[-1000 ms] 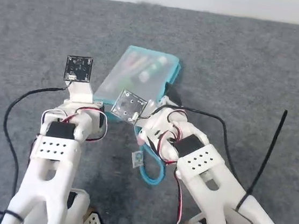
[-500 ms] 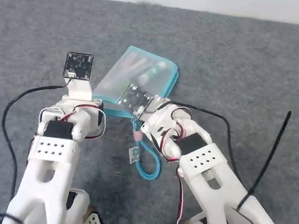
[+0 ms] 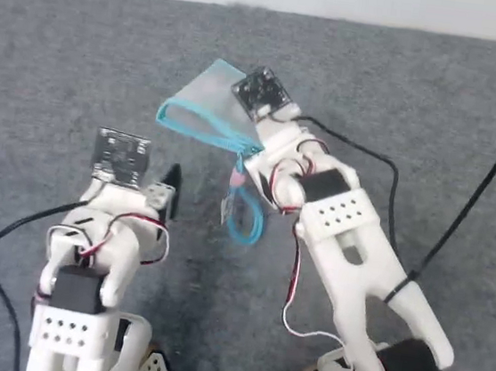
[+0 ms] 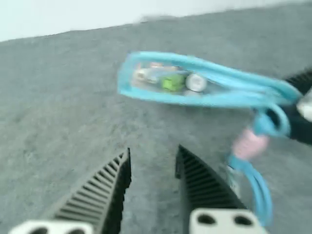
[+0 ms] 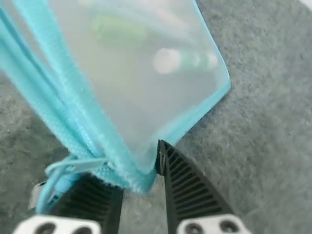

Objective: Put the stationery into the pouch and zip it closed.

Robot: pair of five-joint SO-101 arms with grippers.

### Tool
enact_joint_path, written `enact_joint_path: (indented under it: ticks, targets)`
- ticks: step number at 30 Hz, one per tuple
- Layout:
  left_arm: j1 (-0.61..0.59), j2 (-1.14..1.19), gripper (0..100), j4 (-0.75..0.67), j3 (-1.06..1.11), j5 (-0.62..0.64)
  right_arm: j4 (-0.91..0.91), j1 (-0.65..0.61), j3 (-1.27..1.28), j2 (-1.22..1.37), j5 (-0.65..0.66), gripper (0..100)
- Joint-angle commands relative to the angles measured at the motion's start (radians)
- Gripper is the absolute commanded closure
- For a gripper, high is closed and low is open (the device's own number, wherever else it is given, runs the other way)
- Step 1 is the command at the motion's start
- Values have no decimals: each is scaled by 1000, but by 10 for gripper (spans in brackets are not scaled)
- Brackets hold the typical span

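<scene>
High view: right gripper [image 3: 252, 146] is clamped on the zip-side corner of the translucent plastic pouch with light-blue trim [image 3: 205, 107]. The pouch stands tilted on edge, stretching away from the jaws. A light-blue cord wrist loop [image 3: 246, 217] hangs beneath the gripper, over the grey felt table cover [image 3: 420, 89].

Left wrist view: left gripper [image 4: 153, 152] is part open with nothing between the jaws. The pouch [image 4: 195, 85] is ahead and apart, with stationery [image 4: 173, 83] inside.

Right wrist view: jaws pinch the pouch [image 5: 146, 73] corner beside the zip.

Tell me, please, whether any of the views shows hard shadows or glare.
High view: the light is soft and even, with no hard shadows on the grey surface. Left wrist view: a soft, darker patch lies on the surface under the pouch, and there is no glare. Right wrist view: the pouch's frosted face looks bright but shows no hard glint.
</scene>
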Motion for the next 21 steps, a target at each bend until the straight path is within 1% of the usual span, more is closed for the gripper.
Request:
enact_joint_path:
  ticks: [1, 4, 6, 14, 18, 21]
  targets:
    - [130, 41, 791, -3, 4, -31, 102, 18, -78, -16, -60, 994]
    - [210, 110, 773, -6, 1, -31, 105, 5, -41, -64, -60, 994]
    - [238, 155, 771, -40, 4, -31, 101, -16, -2, -113, -55, 994]
    - [250, 290, 771, -141, 5, -32, 108, -105, 160, -332, -51, 994]
    - [245, 315, 775, -169, 5, -32, 110, -137, 199, -378, -51, 994]
    - [242, 315, 776, -175, 18, -31, 108, -137, 204, -380, -51, 994]
